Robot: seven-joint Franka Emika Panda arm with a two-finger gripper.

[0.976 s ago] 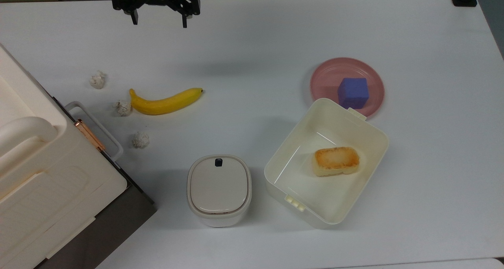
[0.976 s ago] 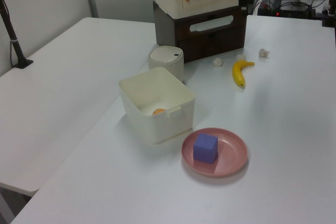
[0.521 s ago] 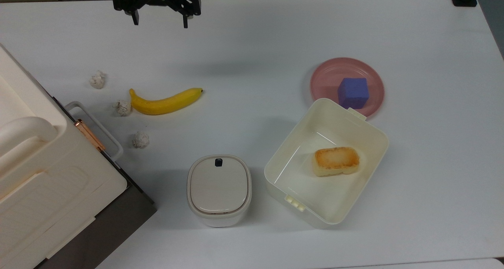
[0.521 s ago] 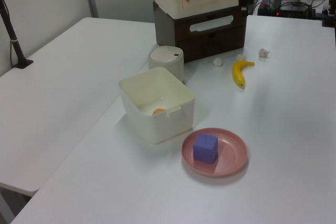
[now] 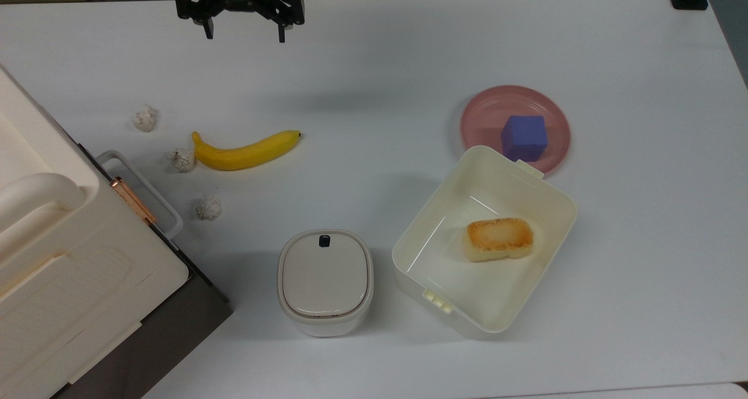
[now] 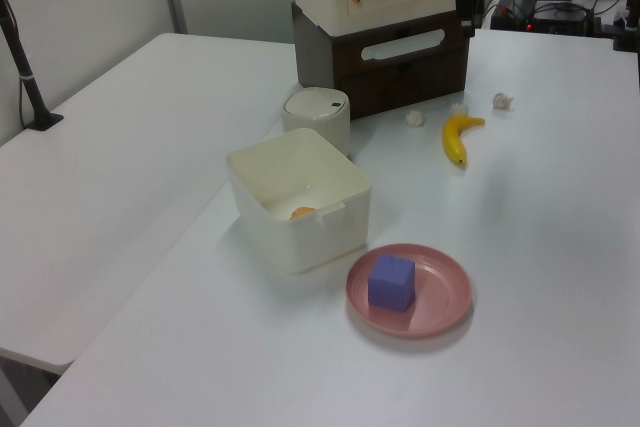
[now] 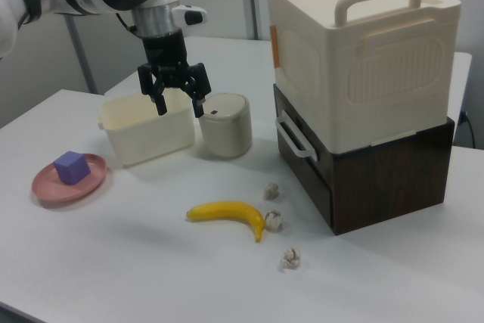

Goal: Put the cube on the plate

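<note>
The blue-purple cube (image 5: pixel 524 137) (image 6: pixel 391 282) (image 7: pixel 72 167) rests upright on the round pink plate (image 5: pixel 482 115) (image 6: pixel 440 297) (image 7: pixel 53 187), toward the plate's side that faces the cream box. My gripper (image 5: pixel 244 35) (image 7: pixel 180 109) hangs high above the table at the top view's upper left, far from the plate. It is open, its two black fingers spread wide with nothing between them.
A cream open box (image 5: pixel 558 200) holding a toasted bread block (image 5: pixel 498 239) stands just beside the plate. A lidded cream canister (image 5: pixel 325 281), a banana (image 5: pixel 245 152), three crumpled paper balls (image 5: pixel 208 207) and a stacked cream-and-brown container (image 7: pixel 363 88) stand around.
My gripper has drifted slightly toward the top view's right and a little down the frame, still open. The cube and the plate have not moved.
</note>
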